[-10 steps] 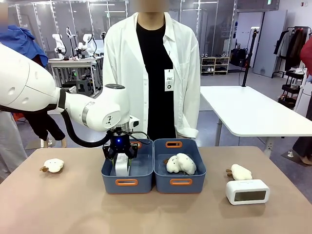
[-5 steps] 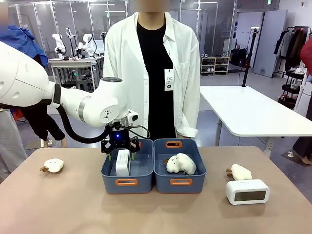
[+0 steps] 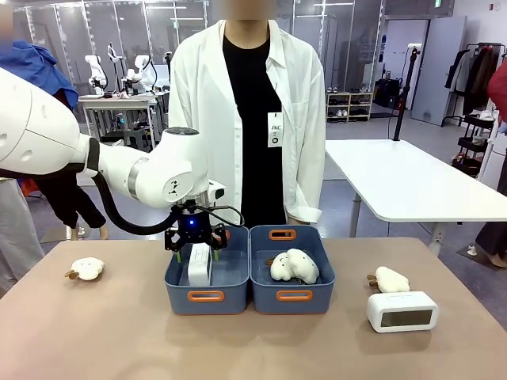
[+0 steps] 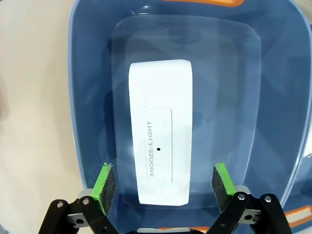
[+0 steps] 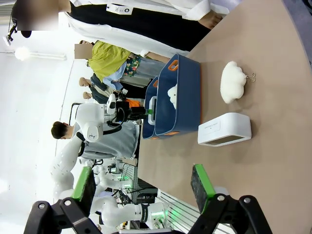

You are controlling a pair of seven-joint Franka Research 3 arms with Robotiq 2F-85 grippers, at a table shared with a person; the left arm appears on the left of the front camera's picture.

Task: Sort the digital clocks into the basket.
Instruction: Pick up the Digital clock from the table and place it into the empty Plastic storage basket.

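Note:
One digital clock [image 3: 200, 267], a white box, stands on its edge inside the left blue basket [image 3: 181, 299]. My left gripper [image 3: 198, 250] hovers just above it, open. In the left wrist view the clock [image 4: 159, 146] stands on the basket floor [image 4: 229, 97] with "SNOOZE/LIGHT" printed on its top, and the gripper [image 4: 161, 181] has its green pads spread clear of both sides. A second digital clock [image 3: 402, 311] sits on the table at the right, also seen as the clock [image 5: 224, 129] in the right wrist view. My right gripper [image 5: 142, 185] is open and holds nothing, well away from it.
The right blue bin [image 3: 291, 297] holds a fluffy white plush [image 3: 293, 266]. Another plush [image 3: 392, 279] lies just behind the second clock, and a third plush [image 3: 85, 269] lies at the table's left. A person in a white coat [image 3: 253, 119] stands behind the bins.
My left gripper has opened, let go of the clock inside the left basket and risen slightly. The clock stays standing in the basket.

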